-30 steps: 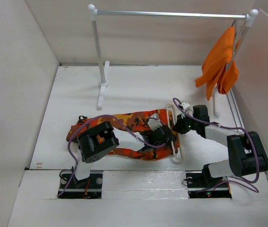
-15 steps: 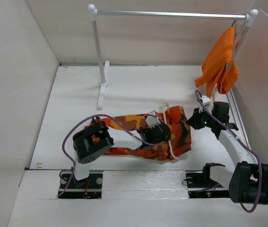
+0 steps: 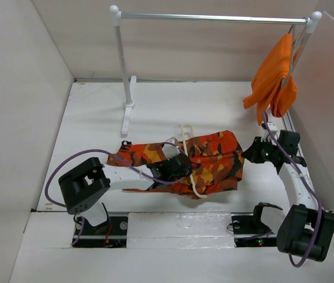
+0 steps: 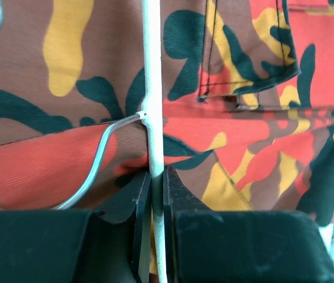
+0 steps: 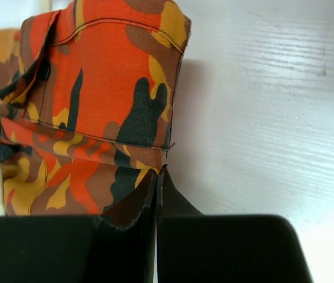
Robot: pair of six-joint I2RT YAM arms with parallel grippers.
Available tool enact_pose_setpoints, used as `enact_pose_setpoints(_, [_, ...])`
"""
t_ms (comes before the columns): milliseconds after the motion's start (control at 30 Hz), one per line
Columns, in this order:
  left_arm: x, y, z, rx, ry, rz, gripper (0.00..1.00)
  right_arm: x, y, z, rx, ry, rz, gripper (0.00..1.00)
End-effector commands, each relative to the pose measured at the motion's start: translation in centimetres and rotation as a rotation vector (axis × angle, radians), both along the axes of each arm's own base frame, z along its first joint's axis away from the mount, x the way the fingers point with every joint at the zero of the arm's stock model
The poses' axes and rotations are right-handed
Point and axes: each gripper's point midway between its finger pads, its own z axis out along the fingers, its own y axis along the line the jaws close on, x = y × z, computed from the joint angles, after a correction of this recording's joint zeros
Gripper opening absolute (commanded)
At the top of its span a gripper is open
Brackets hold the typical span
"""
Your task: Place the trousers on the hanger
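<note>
Fingers on the left (image 4: pixel 142 191) are clenched on the thin, smooth, cream hanger (image 4: pixel 153 71). It lies across the soft, blotchy orange-and-brown trousers (image 3: pixel 217 159), by the middle of the worktop's (image 3: pixel 172 100) near edge. Fingers on the right (image 5: pixel 169 200) pinch their stitched edge. I think this is the pulling-over-the-bar step; next, tug gently and evenly.

The left arm (image 3: pixel 122 173) lies low, its elbow swung out to its own left and the forearm stretched toward the middle. The left gripper (image 3: pixel 177 167) faces down, fingers pinched tight on the hanger (image 4: pixel 153 88). The right arm (image 3: pixel 296 183) leans forward from its base. The right gripper (image 3: pixel 254 151) is turned inward, fingers closed together on the edge of the trousers (image 5: pixel 96 88).
</note>
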Motion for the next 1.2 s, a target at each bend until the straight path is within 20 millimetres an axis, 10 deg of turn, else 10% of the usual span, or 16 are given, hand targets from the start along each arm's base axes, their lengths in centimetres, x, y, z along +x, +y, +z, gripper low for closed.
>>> enact_pose_setpoints(0, [0.1,5.2,-1.4,0.231,-0.057,-0.012,0.00,6.0,-3.3,5.4,-0.080,-0.253,-0.085,0.00])
enact_pose_setpoints(233, [-1.6,1.4,-1.8,0.225,-0.060,-0.165,0.00,9.4,-2.1,4.3,-0.109,-0.197,-0.027,0.00])
enact_pose_setpoints(267, [-1.6,0.9,-2.2,0.229,-0.045,-0.170,0.00,9.2,-1.7,3.5,-0.109,-0.160,-0.002,0.08])
enact_pose_setpoints(333, [-1.6,0.9,-2.6,0.222,-0.025,-0.143,0.00,8.0,-1.3,2.0,-0.139,-0.091,0.049,0.55])
enact_pose_setpoints(467, [-0.4,-0.2,-1.5,0.181,-0.040,-0.128,0.00,3.5,-0.3,1.0,-0.210,-0.036,0.086,0.82])
enact_pose_setpoints(800, [1.7,-1.5,-0.3,0.168,-0.089,-0.133,0.00,-8.4,4.1,-6.6,-0.047,0.227,0.150,0.86])
enact_pose_setpoints(1167, [2.4,-1.3,-0.1,0.186,-0.138,-0.152,0.00,-11.1,7.8,-8.9,0.202,0.320,0.218,0.78])
